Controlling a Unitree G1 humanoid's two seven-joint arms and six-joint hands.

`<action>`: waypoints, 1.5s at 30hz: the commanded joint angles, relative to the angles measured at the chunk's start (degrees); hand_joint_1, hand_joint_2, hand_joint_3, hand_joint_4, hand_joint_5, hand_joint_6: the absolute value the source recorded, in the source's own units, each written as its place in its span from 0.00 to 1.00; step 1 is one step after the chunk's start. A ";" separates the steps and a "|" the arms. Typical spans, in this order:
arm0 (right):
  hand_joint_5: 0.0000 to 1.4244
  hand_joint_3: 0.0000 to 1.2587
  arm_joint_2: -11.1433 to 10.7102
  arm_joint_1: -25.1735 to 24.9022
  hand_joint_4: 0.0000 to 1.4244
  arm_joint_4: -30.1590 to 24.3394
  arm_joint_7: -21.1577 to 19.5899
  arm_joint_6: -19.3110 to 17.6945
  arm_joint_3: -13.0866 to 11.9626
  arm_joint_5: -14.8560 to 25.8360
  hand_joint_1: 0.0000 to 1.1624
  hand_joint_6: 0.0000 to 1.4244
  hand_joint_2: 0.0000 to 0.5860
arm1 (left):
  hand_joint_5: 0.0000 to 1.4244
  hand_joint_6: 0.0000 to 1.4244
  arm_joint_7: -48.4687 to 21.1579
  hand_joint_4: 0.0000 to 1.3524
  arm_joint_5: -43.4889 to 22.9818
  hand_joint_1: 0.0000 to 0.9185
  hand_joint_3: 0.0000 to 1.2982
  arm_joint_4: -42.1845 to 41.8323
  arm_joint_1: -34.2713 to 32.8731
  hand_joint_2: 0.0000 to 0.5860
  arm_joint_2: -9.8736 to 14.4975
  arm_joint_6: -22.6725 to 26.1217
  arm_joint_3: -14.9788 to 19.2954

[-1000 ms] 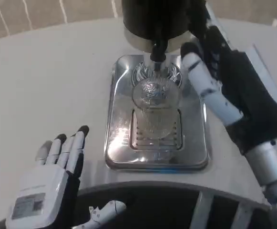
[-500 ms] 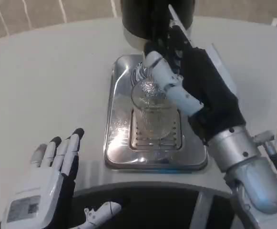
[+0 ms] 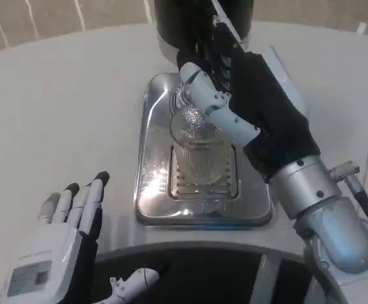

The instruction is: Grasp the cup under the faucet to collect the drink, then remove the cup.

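A clear ribbed glass cup [image 3: 199, 157] stands upright on the grille of a shiny metal drip tray [image 3: 147, 190], under the black dispenser [image 3: 174, 22]. My right hand [image 3: 260, 107] reaches in from the right and is held well above the cup. One white finger [image 3: 212, 101] crosses over the cup's rim, and the other fingers run up toward the faucet, which the hand hides. The hand does not grip the cup. My left hand [image 3: 63, 234] hovers at the table's near left edge, fingers straight and apart, holding nothing.
The white round table [image 3: 57, 114] stretches left of the tray. A dark gap shows below the table's front edge [image 3: 190, 272]. My right hand blocks the back right of the tray.
My right hand swung in from the tray's right side over the cup and now covers the faucet. The left hand stayed in place. The cup has not moved.
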 commanded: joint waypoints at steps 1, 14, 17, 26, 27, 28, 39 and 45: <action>0.00 0.00 -0.96 -1.06 0.00 -2.98 1.52 2.25 1.47 -0.23 0.38 0.00 0.99 | 0.00 0.00 -0.06 0.00 -0.27 0.00 0.00 0.95 0.11 0.21 0.01 -0.40 0.17; 0.00 0.00 -8.59 -2.00 0.00 -6.97 5.88 9.30 6.25 -7.21 0.10 0.00 0.91 | 0.00 0.00 0.41 0.00 -0.08 0.00 0.00 1.86 -0.07 0.21 -0.45 -0.20 -0.26; 0.00 0.00 -10.90 -3.09 0.00 -7.32 7.64 9.90 8.37 -10.61 0.07 0.00 0.92 | 0.00 0.00 0.58 0.00 -0.10 0.00 0.00 2.12 -0.10 0.22 -0.57 -0.19 -0.22; 0.00 0.00 -16.57 -7.23 0.00 -7.20 11.24 9.53 13.98 -24.47 0.02 0.00 0.94 | 0.00 0.00 1.31 0.00 -0.06 0.00 0.00 3.74 -0.82 0.21 -0.70 -0.05 0.28; 0.00 0.00 -16.79 -7.40 0.00 -7.33 11.53 9.78 14.50 -26.44 0.02 0.00 0.94 | 0.00 0.00 1.45 0.00 -0.07 0.00 0.00 3.93 -0.98 0.21 -0.75 -0.01 0.30; 0.00 0.00 -16.71 -7.42 0.00 -7.41 11.78 9.92 14.70 -27.74 0.02 0.00 0.95 | 0.00 0.00 1.65 0.00 -0.13 0.00 0.00 4.12 -1.16 0.21 -0.81 -0.01 0.35; 0.00 0.00 -16.06 -9.04 0.00 -4.78 16.22 10.28 14.74 -35.28 0.01 0.00 0.96 | 0.00 0.00 3.96 0.00 -1.92 0.00 0.00 12.45 -9.55 0.17 1.09 -1.59 1.65; 0.00 0.00 -16.46 -9.52 0.00 -4.34 17.95 9.29 13.75 -34.96 0.01 0.00 0.97 | 0.00 0.00 4.76 0.00 -5.14 0.00 0.00 15.57 -12.93 0.16 1.15 -4.61 1.38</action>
